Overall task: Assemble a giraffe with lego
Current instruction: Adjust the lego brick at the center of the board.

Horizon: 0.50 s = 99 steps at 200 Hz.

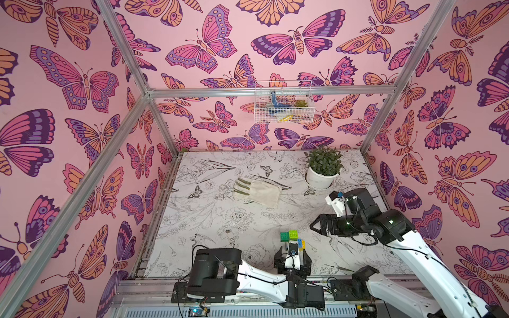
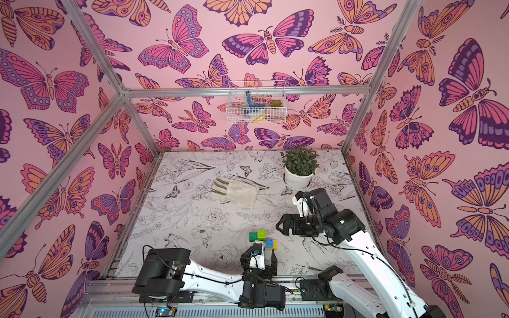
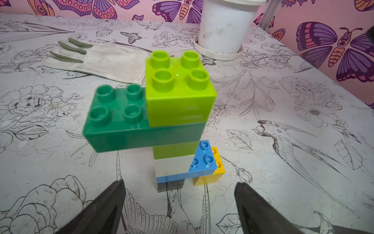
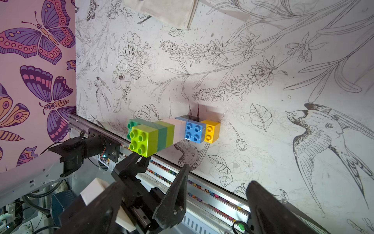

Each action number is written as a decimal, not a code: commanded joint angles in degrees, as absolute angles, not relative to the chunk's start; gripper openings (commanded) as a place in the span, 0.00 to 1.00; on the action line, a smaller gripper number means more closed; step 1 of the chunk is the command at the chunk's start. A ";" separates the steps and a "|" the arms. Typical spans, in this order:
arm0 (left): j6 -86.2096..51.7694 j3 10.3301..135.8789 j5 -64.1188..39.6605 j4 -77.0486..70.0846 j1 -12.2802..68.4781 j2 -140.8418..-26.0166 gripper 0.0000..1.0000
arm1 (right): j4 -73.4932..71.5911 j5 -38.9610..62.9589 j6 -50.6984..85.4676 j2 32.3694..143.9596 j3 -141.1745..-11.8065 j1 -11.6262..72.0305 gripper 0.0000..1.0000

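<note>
The upright multicoloured plastic-brick giraffe [image 1: 293,238] stands near the front edge of the flower-printed tabletop [image 1: 220,220] — left black pincer [image 1: 292,251] just before it, right black pincer [image 1: 314,226] nearby, both spread wide and empty.

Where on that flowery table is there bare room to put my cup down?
Widest bare patch of the table: between the glove, the left wall and the near edge. Another strip behind the glove, left of the potted plant. Crowded: around the giraffe, left gripper and right gripper close by.

Glove [image 1: 259,192] lies flat; potted plant [image 1: 320,177] nearby; wire basket [image 1: 260,114] on wall.
</note>
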State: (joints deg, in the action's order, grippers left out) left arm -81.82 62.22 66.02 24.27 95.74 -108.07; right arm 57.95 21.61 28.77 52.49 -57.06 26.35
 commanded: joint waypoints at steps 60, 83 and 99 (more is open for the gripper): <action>-84.10 61.18 69.16 22.73 95.13 -109.52 0.77 | 60.38 20.48 25.93 52.82 -58.45 26.62 0.99; -79.36 60.02 69.26 16.50 94.77 -108.68 0.76 | 60.60 20.40 25.58 52.82 -58.62 26.64 0.99; -77.41 59.50 69.07 13.39 94.40 -108.64 0.76 | 60.90 20.42 25.44 52.65 -58.71 26.66 0.99</action>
State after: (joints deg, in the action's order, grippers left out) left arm -81.38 61.04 67.31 18.72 95.22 -109.25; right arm 59.18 21.41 26.65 52.88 -57.39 26.35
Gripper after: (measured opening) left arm 0.759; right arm 0.989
